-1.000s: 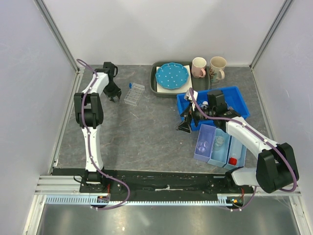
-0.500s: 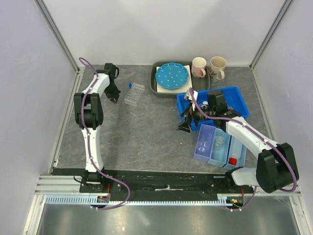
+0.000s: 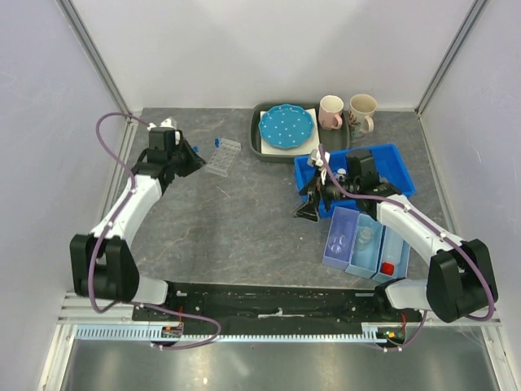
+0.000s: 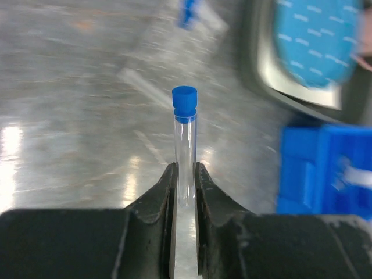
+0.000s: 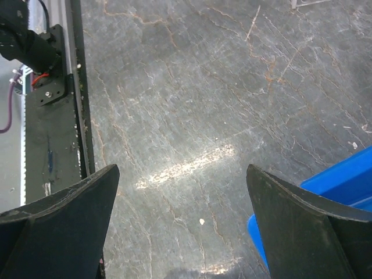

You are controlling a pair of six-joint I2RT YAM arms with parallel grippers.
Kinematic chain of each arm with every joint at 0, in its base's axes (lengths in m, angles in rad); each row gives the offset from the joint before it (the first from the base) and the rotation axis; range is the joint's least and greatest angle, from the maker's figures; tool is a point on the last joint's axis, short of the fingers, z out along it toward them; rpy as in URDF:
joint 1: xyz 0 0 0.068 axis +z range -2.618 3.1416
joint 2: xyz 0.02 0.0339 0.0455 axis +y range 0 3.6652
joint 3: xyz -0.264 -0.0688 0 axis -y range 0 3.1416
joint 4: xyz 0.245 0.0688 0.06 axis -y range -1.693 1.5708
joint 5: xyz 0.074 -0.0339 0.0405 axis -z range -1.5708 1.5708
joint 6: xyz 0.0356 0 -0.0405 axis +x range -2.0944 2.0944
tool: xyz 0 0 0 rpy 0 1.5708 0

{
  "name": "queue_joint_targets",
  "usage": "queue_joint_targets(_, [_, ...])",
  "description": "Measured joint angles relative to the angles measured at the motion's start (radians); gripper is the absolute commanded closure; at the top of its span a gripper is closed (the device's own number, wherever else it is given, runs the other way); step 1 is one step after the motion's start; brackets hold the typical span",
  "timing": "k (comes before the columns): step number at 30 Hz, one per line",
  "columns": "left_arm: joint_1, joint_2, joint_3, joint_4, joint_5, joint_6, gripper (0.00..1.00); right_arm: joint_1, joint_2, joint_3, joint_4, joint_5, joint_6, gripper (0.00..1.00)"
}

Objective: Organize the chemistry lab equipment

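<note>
Your left gripper (image 4: 185, 192) pinched the clear blue-capped tube (image 4: 185, 131) low; you needed it between the jaws of your right gripper, to hand it over. Your right gripper (image 5: 181, 180) hung open, empty.

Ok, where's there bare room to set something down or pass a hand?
Widest bare patch: the table between the left arm, the test-tube rack, the right gripper and the base rail. A narrow gap runs between rack and dark tray. Crowded: back right, around tray, mugs and blue bin.
</note>
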Motion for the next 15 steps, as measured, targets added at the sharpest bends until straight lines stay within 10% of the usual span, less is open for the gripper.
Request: queue_joint_targets(15, [-0.529,-0.179,-0.340,0.700,0.132,-0.219,0.89,-0.005,-0.006,-0.154,0.495,-0.193,0.485,0.02])
